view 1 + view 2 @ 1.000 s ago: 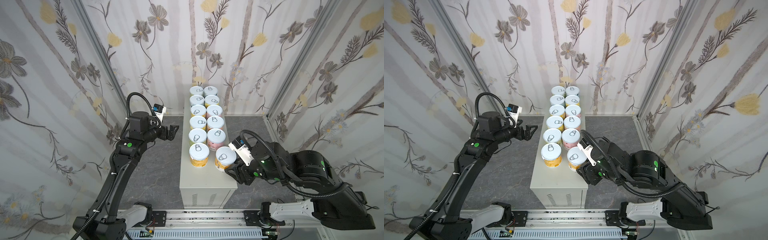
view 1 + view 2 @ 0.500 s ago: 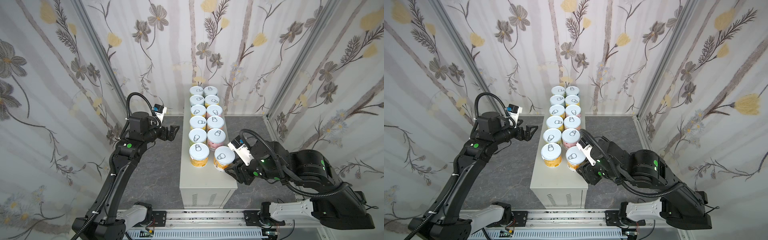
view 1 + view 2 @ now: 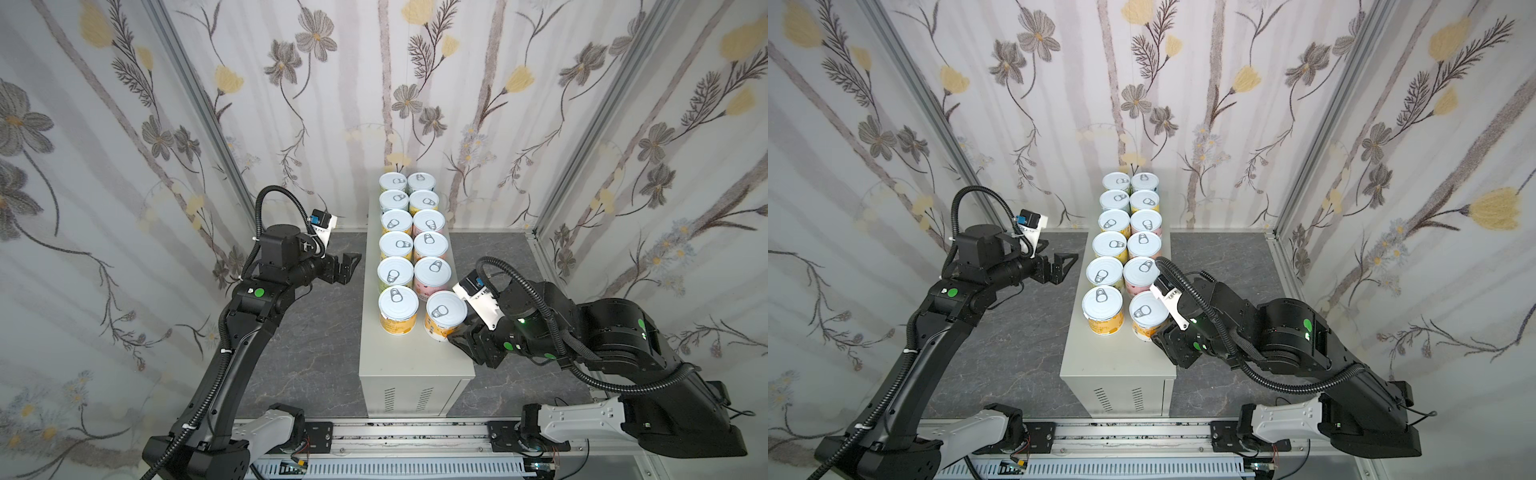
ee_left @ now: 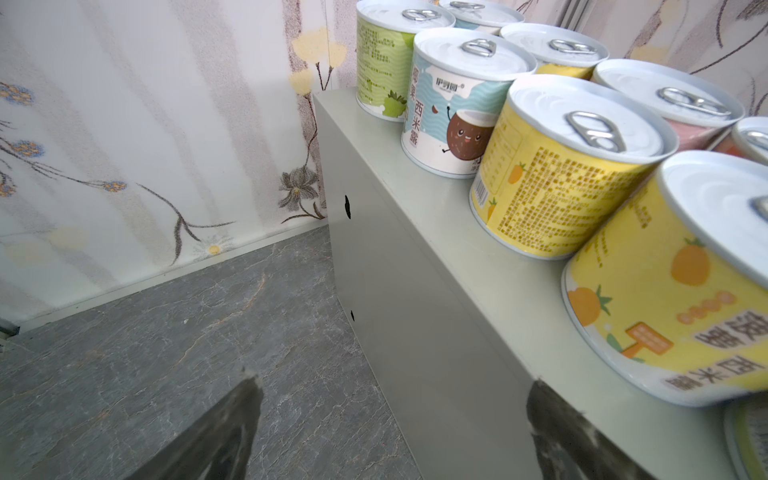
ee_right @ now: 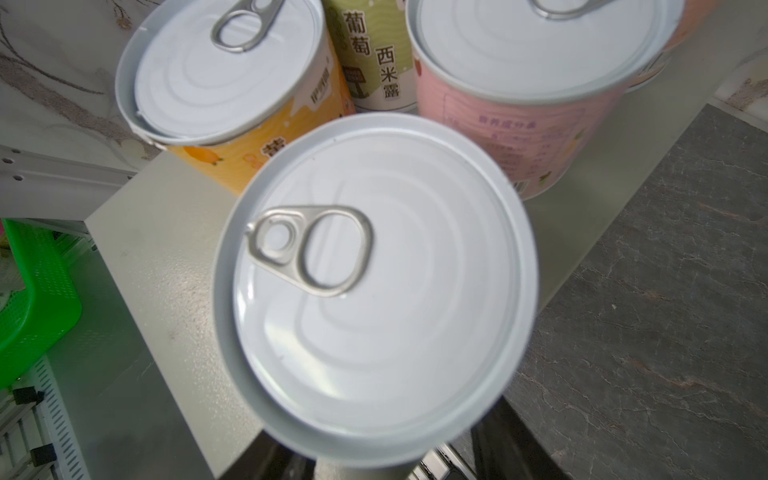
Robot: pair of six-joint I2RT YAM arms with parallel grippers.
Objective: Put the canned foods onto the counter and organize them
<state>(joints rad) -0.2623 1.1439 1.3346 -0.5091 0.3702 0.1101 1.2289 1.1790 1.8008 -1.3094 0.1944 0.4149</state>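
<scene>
Several canned foods stand in two columns on the counter [image 3: 409, 365], the long pale box, seen in both top views. My right gripper [image 3: 452, 337] is half open against the nearest can of the right column [image 3: 444, 309], which has an orange-yellow label and stands beside an orange can [image 3: 398, 309]. In the right wrist view this can's white pull-tab lid [image 5: 374, 282] fills the middle and hides most of both dark fingers [image 5: 282, 457]. My left gripper [image 3: 349, 266] hangs open and empty over the floor left of the counter. The left wrist view shows its fingertips [image 4: 249, 386] wide apart.
Dark marbled floor [image 3: 324, 353] lies on both sides of the counter. Flowered walls close in the back and sides. A metal rail [image 3: 395, 436] runs along the front. A green basket [image 5: 33, 299] sits beyond the counter's near end.
My right gripper has nudged the orange-yellow can slightly left and back toward the pink can and closed a little. The left arm has not moved.
</scene>
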